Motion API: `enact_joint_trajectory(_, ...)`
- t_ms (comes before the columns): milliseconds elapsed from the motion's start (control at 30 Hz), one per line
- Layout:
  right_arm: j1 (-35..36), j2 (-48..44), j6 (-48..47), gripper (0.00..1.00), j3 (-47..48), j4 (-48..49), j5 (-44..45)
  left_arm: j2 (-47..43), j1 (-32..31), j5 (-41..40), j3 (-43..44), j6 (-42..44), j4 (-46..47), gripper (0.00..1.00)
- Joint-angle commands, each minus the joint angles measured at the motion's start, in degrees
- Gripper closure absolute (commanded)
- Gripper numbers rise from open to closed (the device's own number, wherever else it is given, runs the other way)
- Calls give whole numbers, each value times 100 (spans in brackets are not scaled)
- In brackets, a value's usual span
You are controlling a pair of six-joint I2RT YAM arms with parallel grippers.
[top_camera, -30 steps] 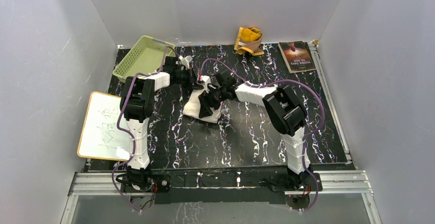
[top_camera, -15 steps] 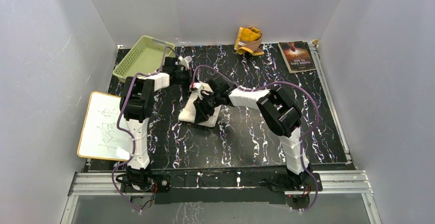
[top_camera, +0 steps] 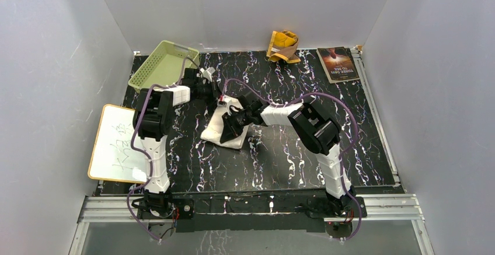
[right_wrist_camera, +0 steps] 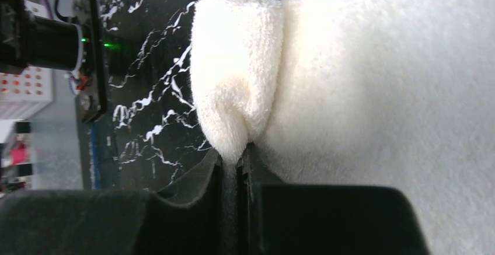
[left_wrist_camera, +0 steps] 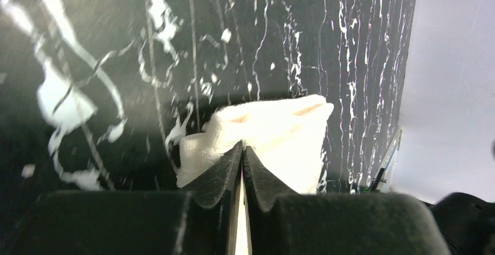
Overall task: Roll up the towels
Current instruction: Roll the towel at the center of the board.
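The cream-white towel (top_camera: 215, 128) lies bunched in the middle of the black marbled table (top_camera: 280, 156). My left gripper (top_camera: 220, 95) is shut on the towel's far edge; the left wrist view shows a thin strip of the white towel (left_wrist_camera: 274, 129) pinched between the gripper's (left_wrist_camera: 242, 148) closed fingers. My right gripper (top_camera: 228, 126) is shut on a fold of the same towel (right_wrist_camera: 373, 91); in the right wrist view the gripper (right_wrist_camera: 236, 157) squeezes a fluffy ridge. The mustard-yellow towel (top_camera: 283, 46) lies crumpled at the back wall, away from both grippers.
A dark-covered book (top_camera: 337, 63) lies at the back right. A pale green basket (top_camera: 162, 65) stands at the back left. A whiteboard (top_camera: 117, 144) lies over the table's left edge. Grey walls close in three sides.
My right gripper went from open to shut on a fold of the cream towel and moved left and nearer, dragging the towel with it. My left gripper shifted slightly left and nearer.
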Motion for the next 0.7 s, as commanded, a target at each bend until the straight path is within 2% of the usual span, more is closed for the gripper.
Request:
enact_joint_trajectory(0,32,165,909,100,-437,647,-470,-234,326,-1056,-726,-209,-476,92)
enact_joint_trajectory(200,18,301,1227,100,-934,760,-625,-1425,541,-1253,-1254,-587,72,75)
enact_joint_trajectory(300,-12,381,1195,100,-1031,639,-631,-2310,543,-1259,-1677,-633,259,71)
enact_joint_trajectory(533,-72,534,1068,100,-833,257,-676,-4426,439,-984,-3242,-877,191,69)
enact_joint_trajectory(667,-73,666,998,100,-623,52,-691,-5310,123,-721,-4167,-1035,214,80)
